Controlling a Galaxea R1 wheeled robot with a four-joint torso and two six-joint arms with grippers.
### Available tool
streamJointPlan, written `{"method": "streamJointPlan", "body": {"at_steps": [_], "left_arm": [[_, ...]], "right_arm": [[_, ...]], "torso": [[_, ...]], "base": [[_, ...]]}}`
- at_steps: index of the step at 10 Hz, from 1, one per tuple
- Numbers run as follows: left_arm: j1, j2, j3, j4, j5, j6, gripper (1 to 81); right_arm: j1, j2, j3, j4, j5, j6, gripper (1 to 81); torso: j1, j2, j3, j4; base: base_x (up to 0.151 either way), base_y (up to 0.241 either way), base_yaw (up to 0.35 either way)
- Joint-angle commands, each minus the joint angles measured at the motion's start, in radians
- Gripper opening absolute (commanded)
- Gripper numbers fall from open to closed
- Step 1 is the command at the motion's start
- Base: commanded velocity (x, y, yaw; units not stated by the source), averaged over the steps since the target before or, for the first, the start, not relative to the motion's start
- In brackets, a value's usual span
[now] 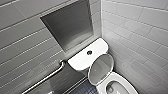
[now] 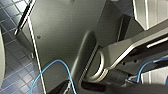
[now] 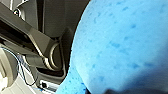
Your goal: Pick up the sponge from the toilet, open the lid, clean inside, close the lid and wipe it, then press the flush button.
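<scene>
The bright blue, pitted foam sponge (image 3: 120, 42) sits close against the right wrist camera. The right jaws seem closed on it, judging by a dark edge across its rim, while I cannot tell how the left jaws stand. It looks light, soft and squashy, best pinched across its thickness near the middle. In the head view's lower right, the white glossy ceramic toilet (image 1: 125, 83) has its oval lid (image 1: 100, 70) raised against the tank.

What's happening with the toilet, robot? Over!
Grippers: open or shut, cannot tell. Sponge close up in right wrist view. Lid up, bowl open. Nothing seen in the way at the toilet.
</scene>
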Motion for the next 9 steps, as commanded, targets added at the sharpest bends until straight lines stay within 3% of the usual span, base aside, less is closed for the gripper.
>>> {"method": "streamJointPlan", "body": {"at_steps": [1,3,9], "left_arm": [[-0.084,-0.064,-0.023,0.012,-0.144,-0.064,81.1],[-0.142,-0.081,-0.025,0.076,-0.213,-0.142,81.1],[-0.42,-0.08,-0.025,0.09,-0.201,-0.319,81.1]], "right_arm": [[-0.048,0.025,-0.01,-0.065,-0.058,0.002,1.0],[-0.033,0.051,-0.023,-0.071,-0.096,0.002,1.0],[0.007,0.119,-0.073,-0.07,-0.128,0.004,1.0]], "torso": [[0.0,0.0,0.0,0.0],[0.0,0.0,0.0,0.0],[0.0,0.0,0.0,0.0]], "base": [[0.0,0.0,0.0],[0.0,0.0,0.0],[0.0,0.0,0.0]]}}
